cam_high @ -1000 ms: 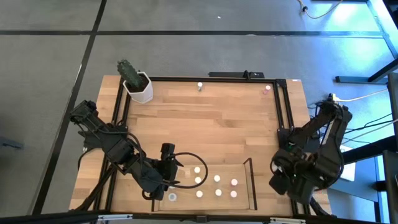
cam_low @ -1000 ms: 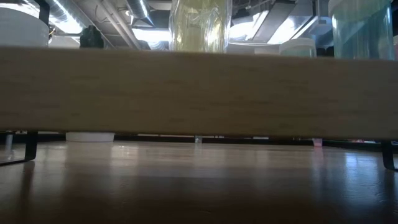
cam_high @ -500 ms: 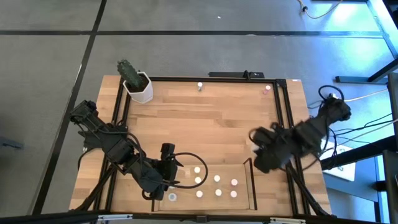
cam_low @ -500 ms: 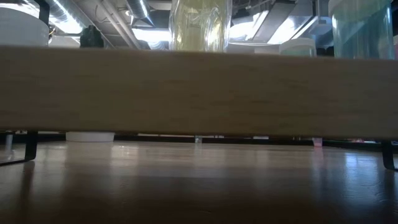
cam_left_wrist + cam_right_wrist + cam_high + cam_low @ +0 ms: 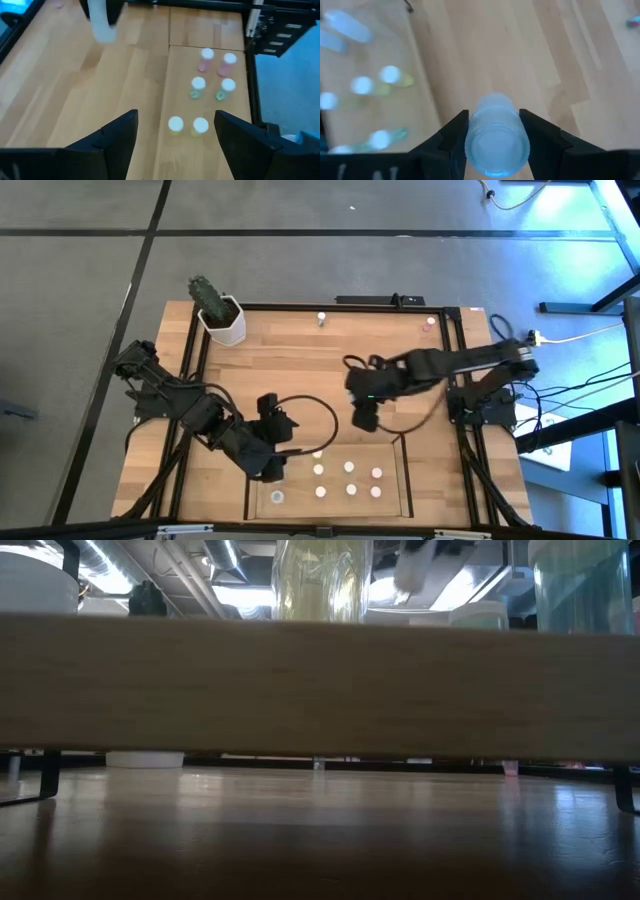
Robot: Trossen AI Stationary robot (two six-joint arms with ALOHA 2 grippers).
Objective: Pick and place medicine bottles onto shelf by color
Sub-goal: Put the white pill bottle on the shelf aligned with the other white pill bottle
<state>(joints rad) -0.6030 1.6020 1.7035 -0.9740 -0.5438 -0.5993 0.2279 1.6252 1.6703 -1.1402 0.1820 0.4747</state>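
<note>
The right gripper (image 5: 492, 131) clamps a pale medicine bottle (image 5: 497, 140) above mid-table. The left gripper (image 5: 175, 131), fingers spread, hovers at about 8 o'clock, seemingly just beside the shelf (image 5: 405, 470).

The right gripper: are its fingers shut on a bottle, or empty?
Shut on a bottle. In the right wrist view, the right gripper has both fingers pressed against a pale bottle.

Pale-capped pink, greenish and yellowish medicine bottles (image 5: 204, 60) stand on the shelf's (image 5: 210, 30) light-wood floor.
</note>
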